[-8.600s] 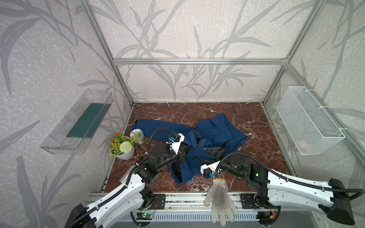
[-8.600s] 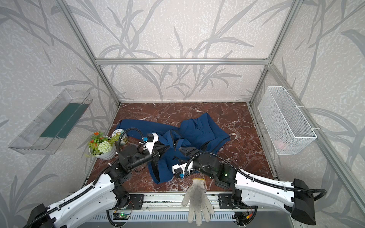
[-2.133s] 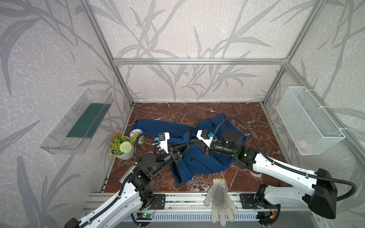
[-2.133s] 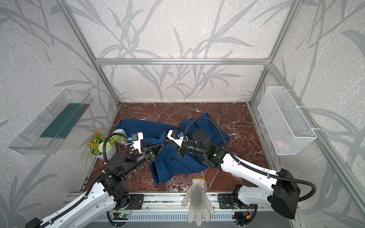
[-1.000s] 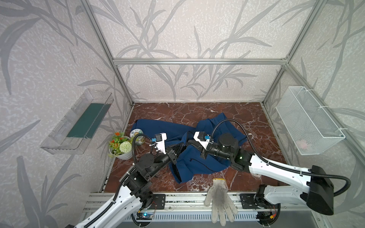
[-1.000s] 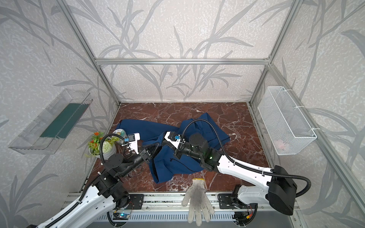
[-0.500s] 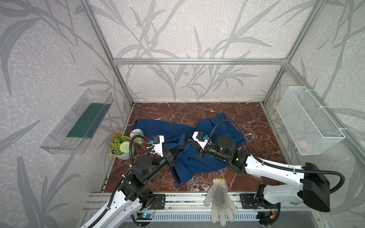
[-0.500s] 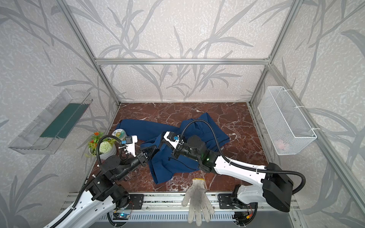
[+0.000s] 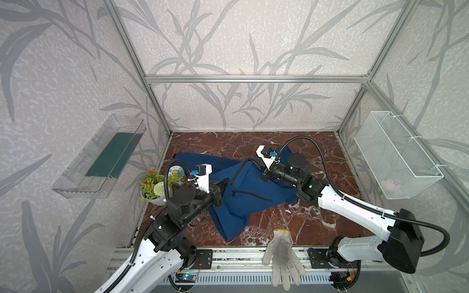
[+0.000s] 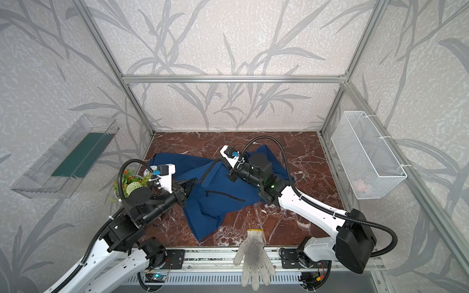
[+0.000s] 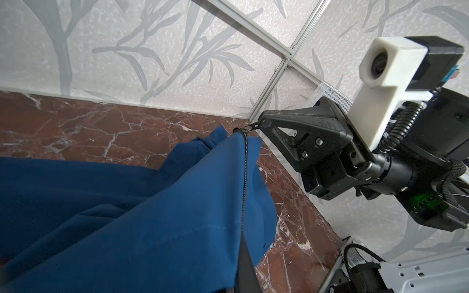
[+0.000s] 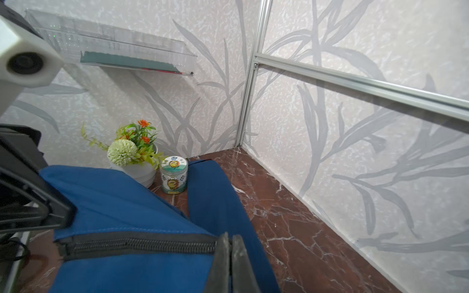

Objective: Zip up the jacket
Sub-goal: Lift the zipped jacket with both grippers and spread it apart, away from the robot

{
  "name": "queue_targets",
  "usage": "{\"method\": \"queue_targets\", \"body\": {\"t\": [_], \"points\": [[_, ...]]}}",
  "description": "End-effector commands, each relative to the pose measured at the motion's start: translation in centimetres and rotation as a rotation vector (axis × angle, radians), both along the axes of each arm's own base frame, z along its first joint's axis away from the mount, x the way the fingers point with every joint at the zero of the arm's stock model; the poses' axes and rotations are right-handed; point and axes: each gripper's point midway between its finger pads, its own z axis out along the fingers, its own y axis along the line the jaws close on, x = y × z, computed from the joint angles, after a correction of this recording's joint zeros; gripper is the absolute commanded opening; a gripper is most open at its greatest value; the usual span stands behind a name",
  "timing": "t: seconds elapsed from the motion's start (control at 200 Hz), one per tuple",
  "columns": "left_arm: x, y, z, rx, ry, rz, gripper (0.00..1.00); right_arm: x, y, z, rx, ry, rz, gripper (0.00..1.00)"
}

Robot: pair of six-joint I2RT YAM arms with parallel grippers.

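The navy-blue jacket (image 9: 253, 189) (image 10: 223, 185) lies crumpled on the marble floor, its front raised between my two grippers. The left gripper (image 9: 225, 183) (image 10: 194, 181) is shut on the jacket's lower edge beside the black front zipper (image 11: 245, 177). In the left wrist view only one dark finger (image 11: 245, 263) of it shows against the cloth. The right gripper (image 9: 250, 160) (image 10: 218, 160) (image 12: 229, 253) is shut on the zipper pull (image 11: 251, 126) at the zipper's far end. The closed zipper teeth (image 12: 139, 244) run taut from one gripper to the other.
A grey-white glove (image 9: 281, 256) hangs over the front rail. A flower pot (image 9: 154, 189) and a small jar (image 9: 177, 173) stand by the left wall, touching the jacket's sleeve. A wire basket (image 9: 396, 154) hangs on the right wall, a clear tray (image 9: 101, 157) on the left.
Both grippers have risen with the jacket. The right one has drawn farther back from the left, and the zipper line between them is longer and tauter.
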Motion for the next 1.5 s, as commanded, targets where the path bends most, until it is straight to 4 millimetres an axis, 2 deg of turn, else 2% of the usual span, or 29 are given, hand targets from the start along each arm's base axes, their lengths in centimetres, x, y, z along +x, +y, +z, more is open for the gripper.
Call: {"method": "queue_targets", "body": {"t": [0.0,0.175,0.38,0.58,0.74,1.01,1.3,1.495], "points": [[-0.6,0.7,1.7,0.039,-0.033,-0.006,0.00,6.1,-7.1,4.5,0.014,-0.106,-0.344,0.00],[0.1,1.4,3.4,0.106,-0.069,0.014,0.00,9.2,-10.7,6.6,0.025,-0.115,-0.432,0.00],[2.0,2.3,6.1,0.139,-0.098,0.023,0.00,12.8,-15.7,9.3,0.041,-0.129,-0.552,0.00],[5.3,4.2,5.8,0.180,-0.077,0.064,0.00,15.2,-20.3,11.7,0.069,-0.130,-0.628,0.00],[8.0,7.3,6.2,0.176,-0.068,0.146,0.00,16.0,-22.9,13.2,0.086,-0.127,-0.658,0.00],[11.4,11.0,6.6,0.227,-0.074,0.261,0.00,16.9,-26.7,14.7,0.118,-0.119,-0.711,0.00],[14.4,13.7,6.5,0.317,-0.068,0.344,0.00,17.6,-30.5,14.9,0.125,-0.115,-0.820,0.00],[16.9,14.9,7.2,0.368,-0.079,0.381,0.00,17.7,-34.1,15.1,0.122,-0.156,-0.986,0.00]]}}
